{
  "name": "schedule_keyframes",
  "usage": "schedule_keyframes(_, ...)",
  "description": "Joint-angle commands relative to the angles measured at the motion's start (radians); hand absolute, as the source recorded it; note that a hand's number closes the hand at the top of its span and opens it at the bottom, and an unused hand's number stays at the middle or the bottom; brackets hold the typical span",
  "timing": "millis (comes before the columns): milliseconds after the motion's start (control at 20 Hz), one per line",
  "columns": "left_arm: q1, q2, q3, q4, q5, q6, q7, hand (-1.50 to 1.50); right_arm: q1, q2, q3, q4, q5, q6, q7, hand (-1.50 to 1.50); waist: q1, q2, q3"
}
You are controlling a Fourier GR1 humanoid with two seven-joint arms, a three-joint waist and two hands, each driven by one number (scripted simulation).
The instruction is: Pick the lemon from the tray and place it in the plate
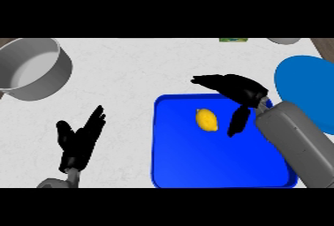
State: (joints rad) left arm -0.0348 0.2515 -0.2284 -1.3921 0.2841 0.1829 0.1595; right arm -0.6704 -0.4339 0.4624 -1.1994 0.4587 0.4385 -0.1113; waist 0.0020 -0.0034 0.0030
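Now right hand [236, 90], seemingly released, hovers near lemon [206, 119] on tray [183, 163].

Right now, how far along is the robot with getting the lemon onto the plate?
Early stage. Done: nothing yet; the lemon lies on the blue tray. In hand: the right hand is open over the tray's upper right part, thumb hanging down beside the lemon, not gripping it. Left: grasp, lift, carry to the blue plate at the right edge and release. The left hand rests open left of the tray.
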Motion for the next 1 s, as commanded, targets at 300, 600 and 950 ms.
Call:
schedule_keyframes(300,0.074,-0.039,-0.013,-0.097,-0.082,0.022,0.052,0.0,0.048,0.117,-0.041,-0.034,0.151,0.026,0.068,-1.5,0.005,0.003,-0.003)
schedule_keyframes(600,0.029,-0.043,0.06,-0.021,-0.054,-0.048,0.025,0.0,0.08,0.161,-0.032,0.01,0.302,-0.044,0.054,-1.5,0.004,0.004,-0.003)
schedule_keyframes(950,0.016,-0.073,0.08,-0.018,-0.086,-0.062,0.062,0.0,0.066,0.209,-0.091,0.085,0.381,-0.02,-0.001,-1.5,0.002,0.004,-0.003)
